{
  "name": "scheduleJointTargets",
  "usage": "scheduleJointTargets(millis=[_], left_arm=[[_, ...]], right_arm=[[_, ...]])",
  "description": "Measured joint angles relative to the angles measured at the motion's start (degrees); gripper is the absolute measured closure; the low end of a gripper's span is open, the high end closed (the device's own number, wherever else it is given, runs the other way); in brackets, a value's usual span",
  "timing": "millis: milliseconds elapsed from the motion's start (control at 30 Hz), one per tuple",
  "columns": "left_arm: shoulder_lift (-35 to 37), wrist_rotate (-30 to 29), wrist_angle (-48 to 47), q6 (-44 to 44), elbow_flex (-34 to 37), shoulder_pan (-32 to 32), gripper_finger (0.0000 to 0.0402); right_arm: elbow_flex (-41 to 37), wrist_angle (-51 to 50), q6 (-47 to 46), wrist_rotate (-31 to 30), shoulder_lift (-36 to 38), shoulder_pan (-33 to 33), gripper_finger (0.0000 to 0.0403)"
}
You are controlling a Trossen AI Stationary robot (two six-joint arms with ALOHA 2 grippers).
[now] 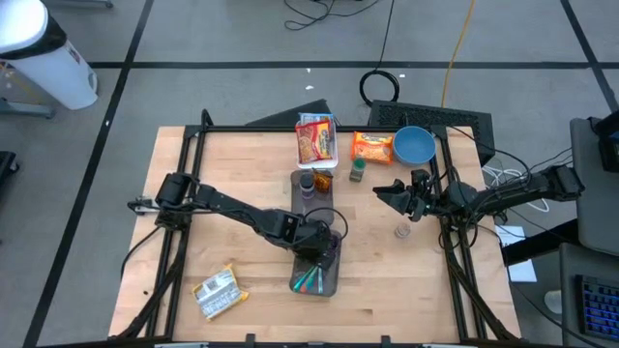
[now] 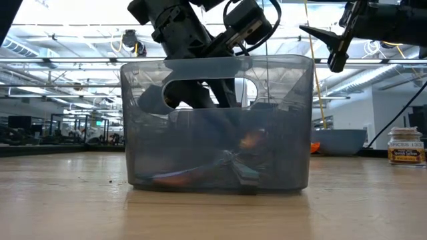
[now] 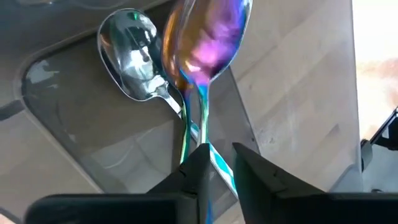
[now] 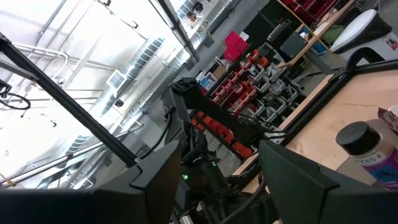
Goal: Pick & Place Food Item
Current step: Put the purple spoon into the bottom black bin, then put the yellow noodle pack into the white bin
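Even overhead light, tabletop (image 1: 242,164) bright with soft short shadows. Low view strongly backlit by ceiling strips and windows; grey bin (image 2: 217,123) is hazy, contents blurred. Left wrist view: glare on spoons (image 3: 186,56), right edge washed out. Right wrist background windows overexposed.

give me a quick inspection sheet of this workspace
surface: wooden table, black frame rails.
job's things: grey bin holds at least three spoons; food packets at far edge.
clutter: blue bowl, spice jar, wrapped pack.
hands: left hand over the bin, fingers slightly apart around a spoon handle; right hand raised, open, empty.
cables: coil on floor.
surroundings: white bin, shelving in room.
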State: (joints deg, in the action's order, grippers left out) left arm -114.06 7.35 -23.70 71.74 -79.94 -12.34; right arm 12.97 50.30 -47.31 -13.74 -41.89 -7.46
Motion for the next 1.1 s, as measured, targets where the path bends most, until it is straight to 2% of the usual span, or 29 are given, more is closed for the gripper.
scheduleJointTargets(millis=[167, 267, 433, 533, 600, 667, 767, 867, 1100], left_arm=[[0.0, 0.1, 0.1, -0.4, 0.0, 0.0, 0.0313], [0.0, 2.7, 0.7, -1.7, 0.0, 0.6, 0.0308], [0.0, 10.6, 1.5, -1.5, 0.0, 2.4, 0.0309], [0.0, 17.5, 1.8, 0.8, 0.0, 3.7, 0.0309], [0.0, 22.4, 4.1, 0.9, 0.0, 4.5, 0.0309], [0.7, 23.9, 7.6, 0.5, 0.0, 4.8, 0.0309], [3.2, 21.2, 11.8, 0.4, 0.0, 5.0, 0.0309], [7.0, 17.6, 12.3, -1.4, 0.0, 5.6, 0.0309], [20.3, 7.3, 11.3, -14.9, 0.0, 6.8, 0.0309]], right_arm=[[0.0, 0.0, 0.0, 0.0, 0.0, 0.0, 0.0193], [0.0, 0.0, 0.0, 0.3, 0.0, 0.0, 0.0193], [0.0, 0.0, -0.2, 0.3, 0.0, 0.0, 0.0193], [0.0, 0.0, -0.2, 0.4, 0.0, 0.0, 0.0193], [0.0, 0.0, -0.2, 0.4, 0.0, 0.0, 0.0193], [0.0, 0.0, -0.5, 0.5, 0.0, 0.0, 0.0193], [0.0, -0.1, -1.0, 0.5, 0.0, 0.0, 0.0193], [0.0, -0.6, -1.3, 0.5, 0.0, 0.0, 0.0193], [0.0, -3.3, -1.5, 0.4, 0.0, 0.0, 0.0193]])
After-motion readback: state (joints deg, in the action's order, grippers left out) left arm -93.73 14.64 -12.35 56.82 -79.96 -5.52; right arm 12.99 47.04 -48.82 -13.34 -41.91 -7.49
